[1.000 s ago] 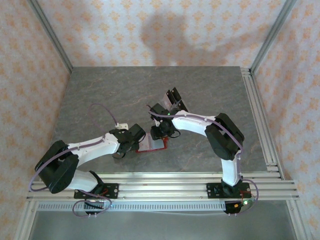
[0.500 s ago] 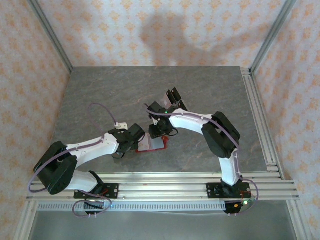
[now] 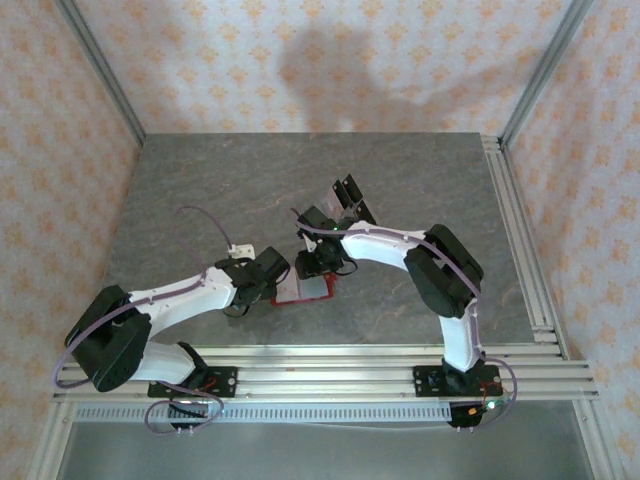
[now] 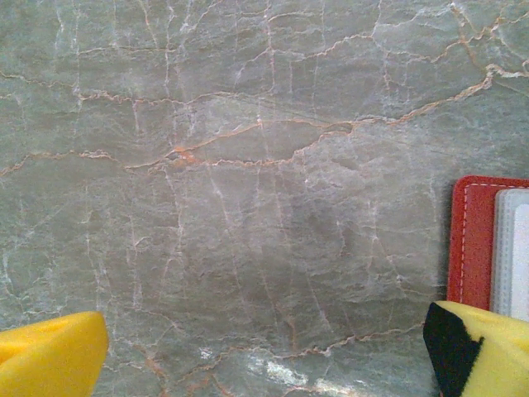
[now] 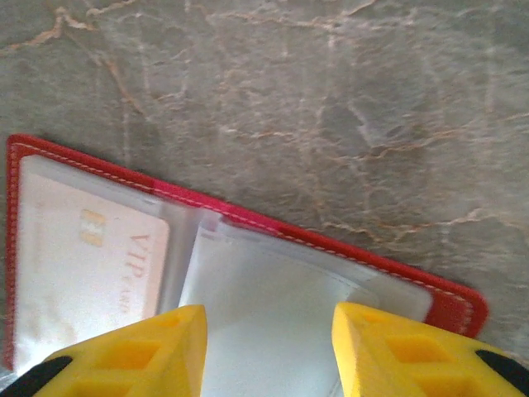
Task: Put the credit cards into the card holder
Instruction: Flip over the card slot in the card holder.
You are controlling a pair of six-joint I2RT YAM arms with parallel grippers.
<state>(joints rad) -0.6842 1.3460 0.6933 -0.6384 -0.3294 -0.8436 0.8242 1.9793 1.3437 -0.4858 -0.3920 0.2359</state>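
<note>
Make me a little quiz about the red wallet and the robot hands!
1. True or false: the card holder lies open on the table.
2. Which word is printed on the card in its pocket? A) VIP B) BANK C) GOLD
3. Fill in: the left gripper has fingertips coloured ____.

Key: 1 true; 2 A; 3 yellow.

Grey veined marble table; clear tray with black tabs near its middle; patterned walls
</note>
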